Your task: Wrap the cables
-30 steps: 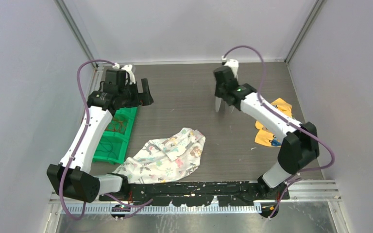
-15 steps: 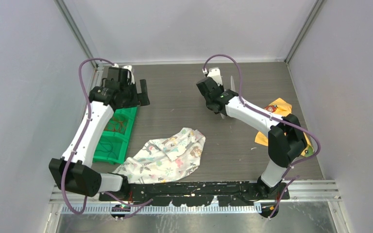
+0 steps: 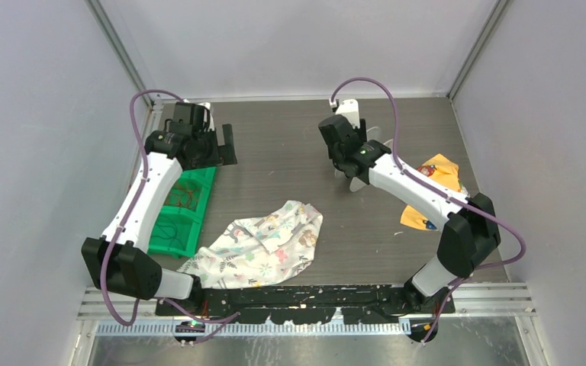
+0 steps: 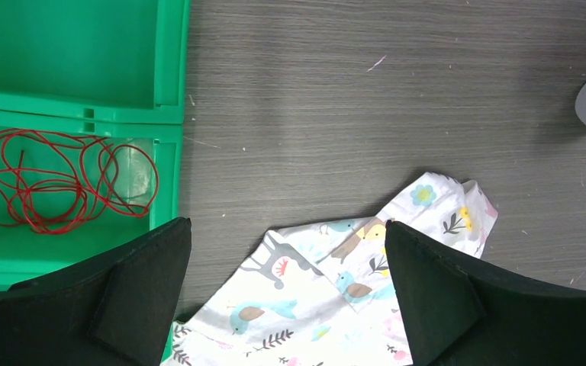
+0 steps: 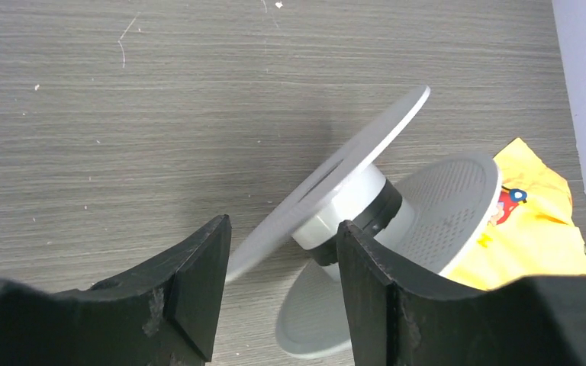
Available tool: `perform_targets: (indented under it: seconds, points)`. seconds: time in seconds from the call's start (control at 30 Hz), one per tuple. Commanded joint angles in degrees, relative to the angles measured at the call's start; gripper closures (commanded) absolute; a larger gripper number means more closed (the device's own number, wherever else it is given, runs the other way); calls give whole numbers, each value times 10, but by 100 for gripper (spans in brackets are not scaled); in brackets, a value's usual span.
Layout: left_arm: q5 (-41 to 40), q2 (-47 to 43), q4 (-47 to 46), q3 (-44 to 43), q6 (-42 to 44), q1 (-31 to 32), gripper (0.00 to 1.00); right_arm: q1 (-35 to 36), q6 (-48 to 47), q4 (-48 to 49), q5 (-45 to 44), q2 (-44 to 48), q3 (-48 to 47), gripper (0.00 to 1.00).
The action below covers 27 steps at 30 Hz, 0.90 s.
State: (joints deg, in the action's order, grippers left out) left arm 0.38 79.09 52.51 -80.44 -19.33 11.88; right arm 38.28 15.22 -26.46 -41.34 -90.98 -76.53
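Observation:
The cables (image 4: 53, 179) are a loose tangle of thin red wire lying in a middle compartment of the green bin (image 4: 169, 69); in the top view the cables (image 3: 181, 200) show faintly inside the bin (image 3: 198, 217). My left gripper (image 4: 286, 229) hangs open above the bin's edge and the patterned cloth, with nothing between its fingers; the top view shows this gripper (image 3: 225, 146) at the bin's far end. A grey spool (image 5: 343, 206) lies tilted on the table. My right gripper (image 5: 281, 229) stands open just before it, one flange edge between the fingers, which do not touch it. From above the spool (image 3: 359, 183) lies beside the right gripper (image 3: 349, 156).
A patterned cloth (image 3: 267, 240) lies crumpled at the table's near middle and fills the lower left wrist view (image 4: 351, 305). A yellow packet (image 3: 436, 169) lies at the right, under the right arm and nearer than the spool (image 5: 538, 221). Grey walls close in the sides.
The right gripper has opened and let go of the spool, which now leans over on the table. The right arm swung left, then back right. The left arm barely moved.

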Motion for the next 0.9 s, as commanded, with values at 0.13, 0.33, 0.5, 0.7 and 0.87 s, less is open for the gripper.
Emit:
perform_targets:
  seconds: [0.13, 0.33, 0.5, 0.7, 0.87]
  points:
    - [26, -6, -17, -6, -6, -3, 0, 2, 7, -15, -19, 41, -2, 41]
    - [26, -7, -18, -4, -5, -3, 0, 2, 8, -23, -19, 56, -9, 40]
    - [19, -6, -18, 1, -8, -3, 0, 2, 5, -28, -15, 71, -25, 37]
    - [-45, 9, 20, -8, -51, -9, 0, 3, 4, -29, -7, 99, -47, 34]
    - [-154, 10, 82, -7, -73, -16, 1, 3, 3, -17, -16, 134, -44, 31]
